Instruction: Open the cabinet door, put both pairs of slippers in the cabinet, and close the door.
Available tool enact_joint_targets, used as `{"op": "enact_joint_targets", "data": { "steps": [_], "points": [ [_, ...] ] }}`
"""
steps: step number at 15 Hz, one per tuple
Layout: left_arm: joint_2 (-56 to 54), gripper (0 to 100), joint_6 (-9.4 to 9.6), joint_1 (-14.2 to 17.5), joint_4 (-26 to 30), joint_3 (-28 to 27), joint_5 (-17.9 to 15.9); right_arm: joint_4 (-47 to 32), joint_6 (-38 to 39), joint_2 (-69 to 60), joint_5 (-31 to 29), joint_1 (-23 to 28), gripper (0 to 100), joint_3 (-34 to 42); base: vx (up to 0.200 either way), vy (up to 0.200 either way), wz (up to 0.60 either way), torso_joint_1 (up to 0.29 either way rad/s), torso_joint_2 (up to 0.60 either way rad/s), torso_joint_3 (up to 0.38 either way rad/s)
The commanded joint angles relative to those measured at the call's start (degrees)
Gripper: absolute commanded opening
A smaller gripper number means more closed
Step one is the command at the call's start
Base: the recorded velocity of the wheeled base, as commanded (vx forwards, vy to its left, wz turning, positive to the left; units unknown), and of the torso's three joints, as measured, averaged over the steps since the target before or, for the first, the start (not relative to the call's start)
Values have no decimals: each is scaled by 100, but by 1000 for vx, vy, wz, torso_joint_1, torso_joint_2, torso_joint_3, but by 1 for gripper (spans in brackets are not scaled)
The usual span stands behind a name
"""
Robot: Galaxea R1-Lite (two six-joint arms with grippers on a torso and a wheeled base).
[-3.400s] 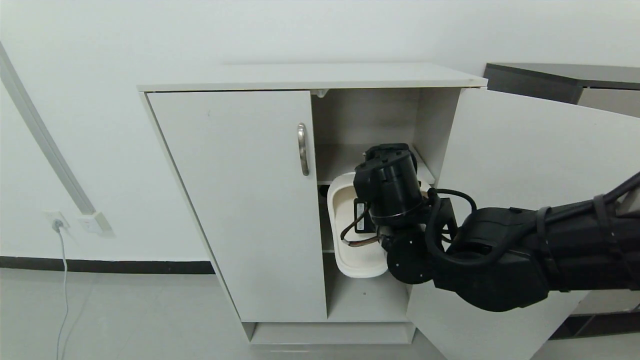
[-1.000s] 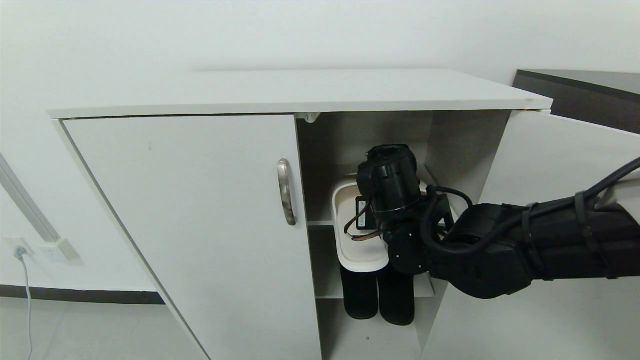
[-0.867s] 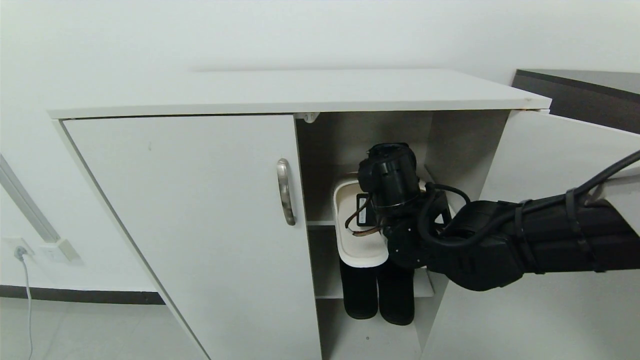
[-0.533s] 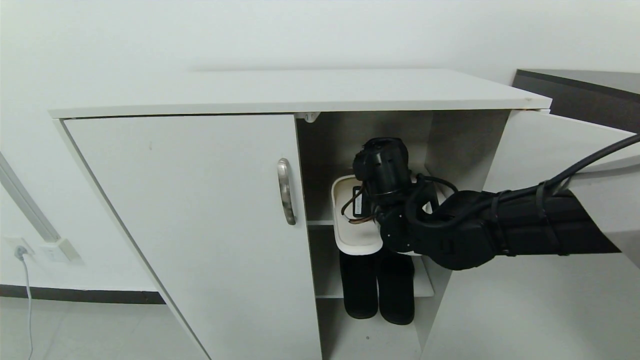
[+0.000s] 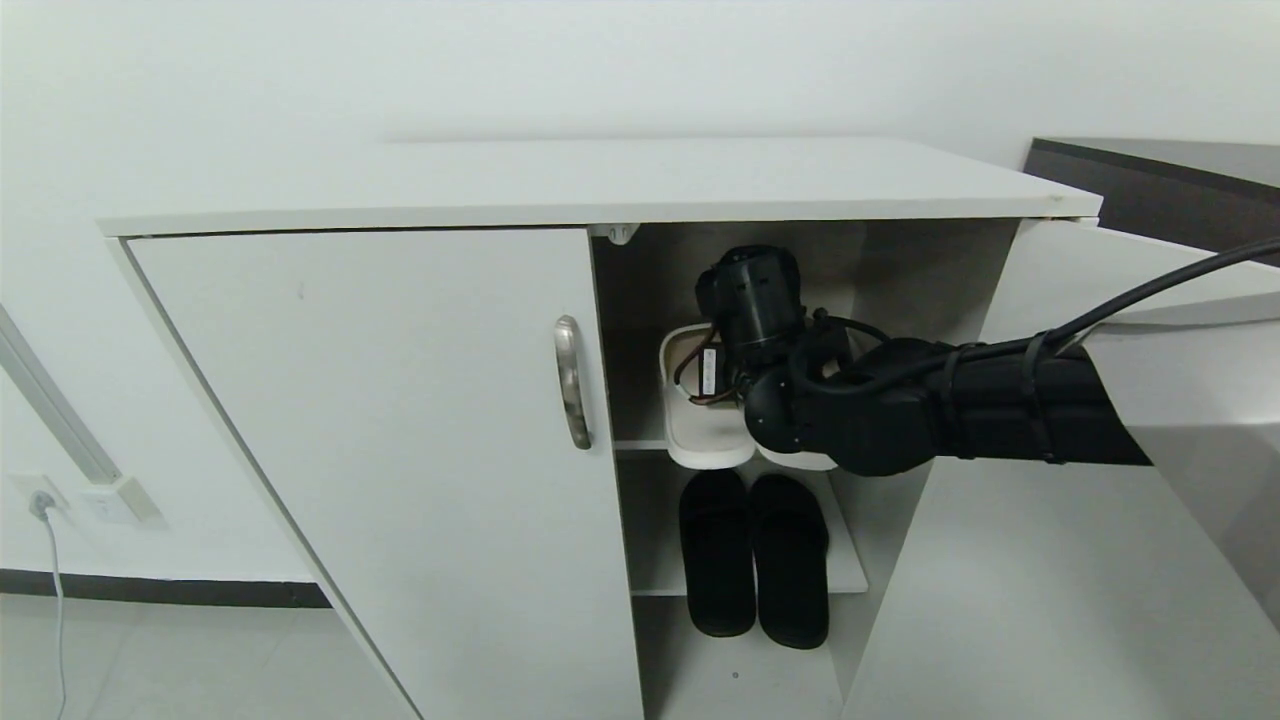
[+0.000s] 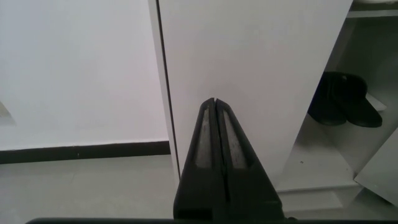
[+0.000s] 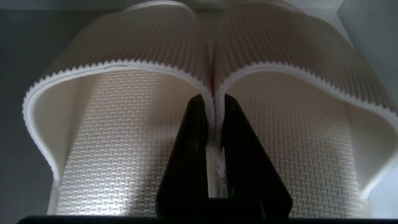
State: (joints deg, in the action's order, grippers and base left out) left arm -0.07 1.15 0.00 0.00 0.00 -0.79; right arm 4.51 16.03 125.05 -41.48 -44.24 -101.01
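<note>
The cabinet's right door stands open and its left door is closed. A white pair of slippers lies on the upper shelf, heels over the shelf's front edge. My right gripper is shut on the touching inner edges of the two white slippers. A black pair of slippers sits on the middle shelf below. My left gripper is shut with nothing in it, low in front of the closed left door; the black slippers lie off to its side.
The closed door carries a metal handle beside the opening. The open door swings out to the right, under my right arm. A dark desk stands behind on the right. A wall outlet with a cable is at the lower left.
The camera moved closer to the cabinet after the earliest frame. My right arm pushed the white slippers deeper onto the upper shelf, uncovering the black pair below.
</note>
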Motion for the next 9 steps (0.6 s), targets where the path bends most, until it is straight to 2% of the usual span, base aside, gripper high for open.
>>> {"op": "enact_joint_targets", "data": {
  "steps": [1, 9],
  "points": [
    [7, 0, 0, 0, 0, 0, 0, -38, -30, 90, 0, 38, 0, -147, 0, 0, 0, 0, 0, 0],
    [7, 0, 0, 0, 0, 0, 0, -143, -56, 230, -9, 240, 0, -226, 0, 0, 0, 0, 0, 0]
  ]
}}
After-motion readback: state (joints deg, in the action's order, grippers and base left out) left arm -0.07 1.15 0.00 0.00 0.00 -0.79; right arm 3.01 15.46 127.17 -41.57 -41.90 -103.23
